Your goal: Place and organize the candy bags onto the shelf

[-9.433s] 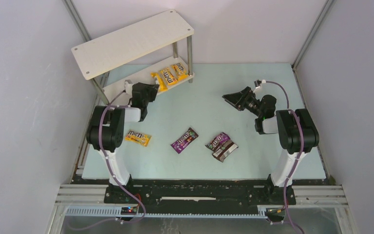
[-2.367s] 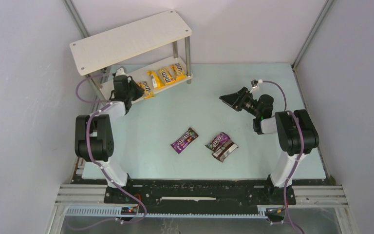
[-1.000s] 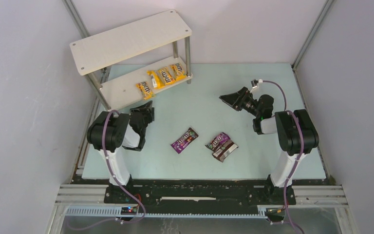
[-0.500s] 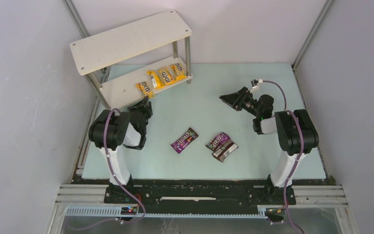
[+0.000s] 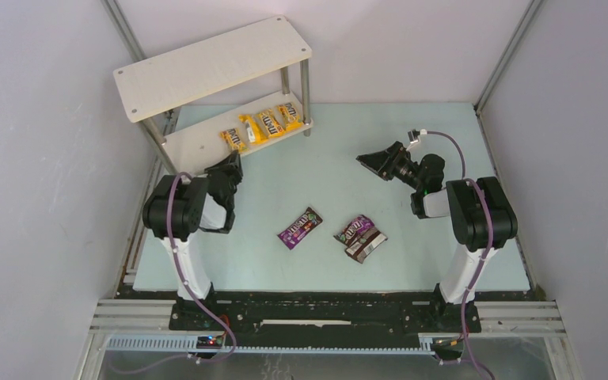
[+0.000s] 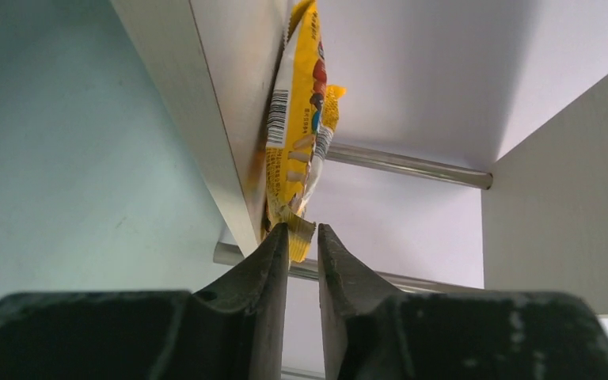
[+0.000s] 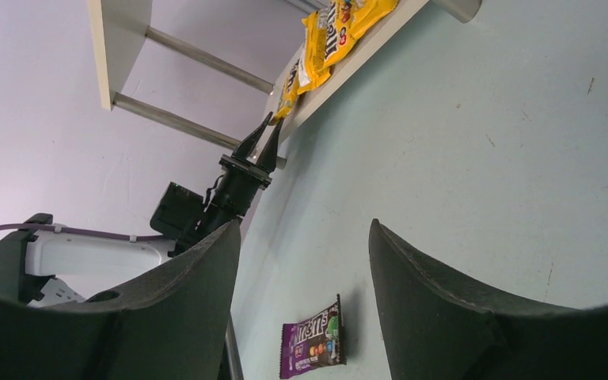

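The shelf (image 5: 206,70) stands at the back left. Its lower board (image 5: 194,150) holds four yellow candy bags in a row (image 5: 271,123). The leftmost yellow bag (image 5: 233,140) lies at the board's front edge. My left gripper (image 5: 233,159) is just in front of it. In the left wrist view the left gripper (image 6: 303,228) is nearly shut, with its tips at the near corner of that bag (image 6: 294,119). Two purple bags (image 5: 299,228) (image 5: 354,229) and a dark brown bag (image 5: 366,246) lie on the table. My right gripper (image 5: 370,161) is open and empty above the table.
The table is a pale green mat (image 5: 332,142) between white walls. Thin metal legs (image 5: 307,87) hold up the shelf boards. The right wrist view shows the left purple bag (image 7: 313,346), my left gripper (image 7: 263,134) and the yellow bags (image 7: 340,24).
My left arm put the fourth yellow bag on the lower board, drew back, then came forward again. The leftmost bag has shifted slightly further onto the board. The right arm has not moved.
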